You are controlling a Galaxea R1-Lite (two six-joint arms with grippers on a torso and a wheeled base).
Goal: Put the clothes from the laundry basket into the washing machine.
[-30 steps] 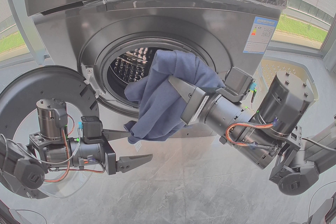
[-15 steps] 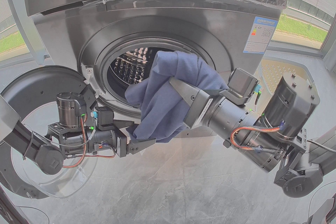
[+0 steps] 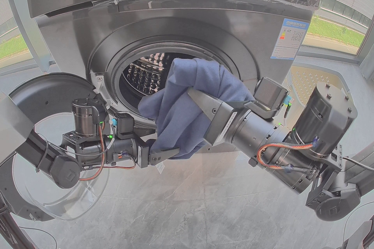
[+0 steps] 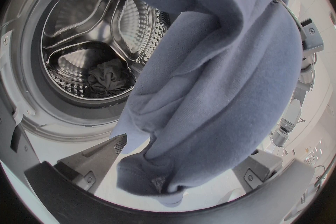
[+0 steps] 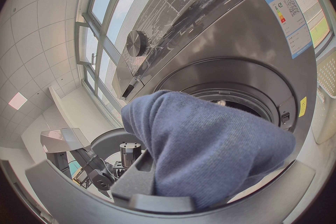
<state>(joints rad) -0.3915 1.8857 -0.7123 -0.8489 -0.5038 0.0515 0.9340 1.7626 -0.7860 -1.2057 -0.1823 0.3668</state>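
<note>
1. The right gripper (image 3: 202, 99) stays clenched on a blue garment (image 3: 183, 113), held just in front of the washer (image 3: 175, 24) opening. Most of the cloth is outside the drum (image 3: 142, 74).
2. Over the past second the left gripper (image 3: 159, 143) has swung in from low beside the open door (image 3: 43, 98) to the garment's hanging end. Its jaws are spread, and in the left wrist view the lower fold hangs between them, not yet pinched.
3. The right arm has hardly shifted in that time, and the garment hangs across the opening much as it did.
4. A dark item (image 4: 106, 77) already lies at the bottom of the drum. The basket (image 3: 311, 78) stands beside the washer on the robot's right, behind the right arm, and its contents cannot be made out.
5. The left arm's approach suggests it is there to gather the trailing end so that both grippers hold the garment.
6. Left loose, that end would likely keep hanging free.
</note>
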